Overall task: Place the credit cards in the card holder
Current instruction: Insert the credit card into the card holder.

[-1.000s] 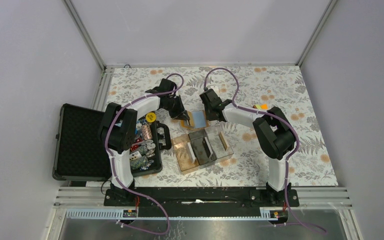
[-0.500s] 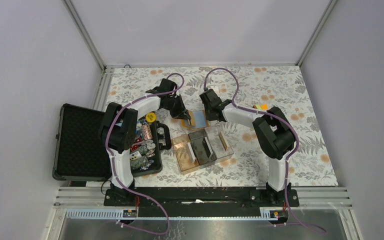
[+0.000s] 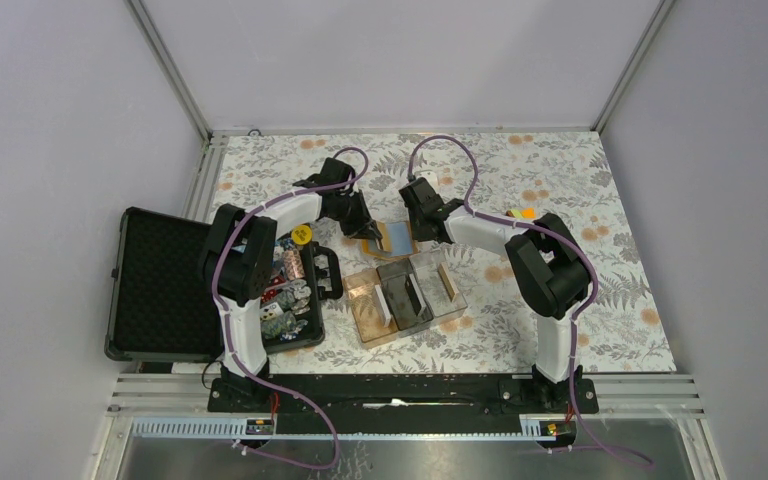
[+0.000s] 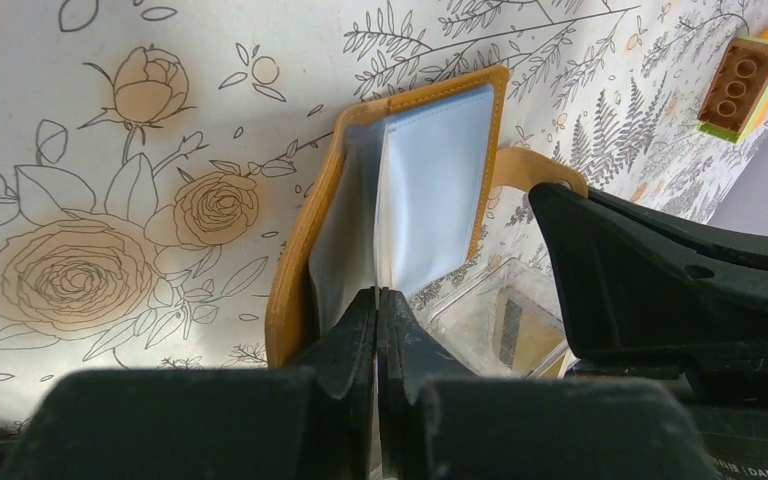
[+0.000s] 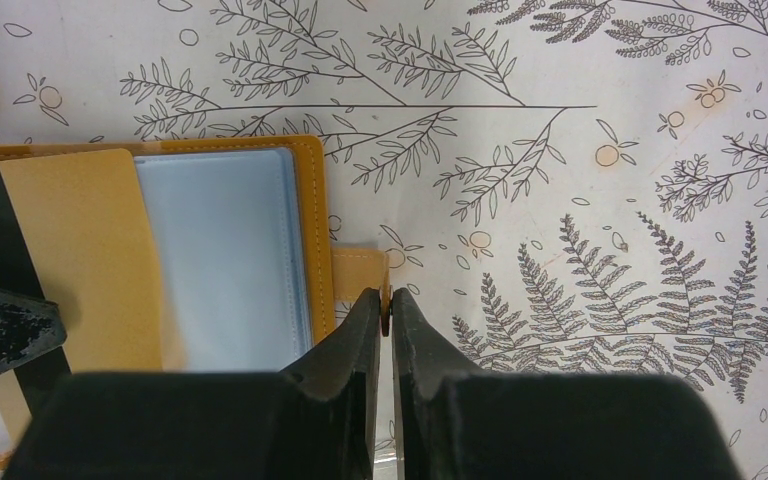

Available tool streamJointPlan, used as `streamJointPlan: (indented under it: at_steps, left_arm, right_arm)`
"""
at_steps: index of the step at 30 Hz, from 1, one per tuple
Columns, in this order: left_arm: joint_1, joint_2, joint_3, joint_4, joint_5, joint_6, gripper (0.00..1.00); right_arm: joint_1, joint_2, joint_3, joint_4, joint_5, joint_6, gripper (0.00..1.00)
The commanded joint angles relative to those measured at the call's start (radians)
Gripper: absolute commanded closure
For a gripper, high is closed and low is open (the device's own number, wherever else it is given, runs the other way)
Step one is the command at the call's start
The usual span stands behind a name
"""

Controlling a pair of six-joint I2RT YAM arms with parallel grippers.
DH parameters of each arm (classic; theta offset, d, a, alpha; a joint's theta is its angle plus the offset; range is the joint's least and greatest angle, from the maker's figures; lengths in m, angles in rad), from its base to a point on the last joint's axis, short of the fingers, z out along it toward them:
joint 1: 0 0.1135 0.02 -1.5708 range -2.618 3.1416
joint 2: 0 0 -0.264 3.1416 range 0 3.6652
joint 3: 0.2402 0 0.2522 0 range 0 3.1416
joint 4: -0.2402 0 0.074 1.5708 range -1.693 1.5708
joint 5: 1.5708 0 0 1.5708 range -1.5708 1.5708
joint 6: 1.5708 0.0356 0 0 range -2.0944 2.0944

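The orange card holder [image 3: 397, 238] lies open on the floral cloth, its pale blue sleeves [image 5: 225, 260] showing. My left gripper [image 3: 367, 235] is shut on a credit card, gold with a black stripe [image 5: 70, 260], held over the holder's left half. In the left wrist view the card shows as a thin pale edge [image 4: 379, 220] above my shut left gripper [image 4: 379, 297], with the holder's orange rim [image 4: 295, 260] beside it. My right gripper [image 3: 422, 234] is shut on the holder's orange closure tab [image 5: 360, 268], pinched between its tips [image 5: 387, 297].
A clear divided tray [image 3: 405, 295] with more cards stands just in front of the holder and also shows in the left wrist view [image 4: 490, 320]. An open black case [image 3: 160, 285] holding colourful chips [image 3: 290, 290] lies at the left. A small brick [image 4: 735, 85] lies at the right.
The left gripper has edged slightly to the right with the card. The right arm and the holder have stayed put.
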Motion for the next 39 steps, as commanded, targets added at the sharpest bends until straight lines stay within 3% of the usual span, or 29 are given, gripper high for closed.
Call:
streamJointPlan:
  at_steps: [1, 29, 39]
  left_arm:
    - [-0.005, -0.015, -0.021, 0.003, -0.046, -0.015, 1.00]
    - [-0.004, -0.067, -0.052, -0.026, -0.131, -0.012, 1.00]
    - [-0.009, -0.037, -0.027, -0.007, -0.070, 0.007, 1.00]
  right_arm:
    - [0.011, 0.011, 0.042, -0.007, 0.037, 0.009, 1.00]
    - [0.010, 0.012, 0.047, -0.024, 0.049, 0.011, 1.00]
    - [0.011, 0.011, 0.056, -0.028, 0.048, 0.011, 1.00]
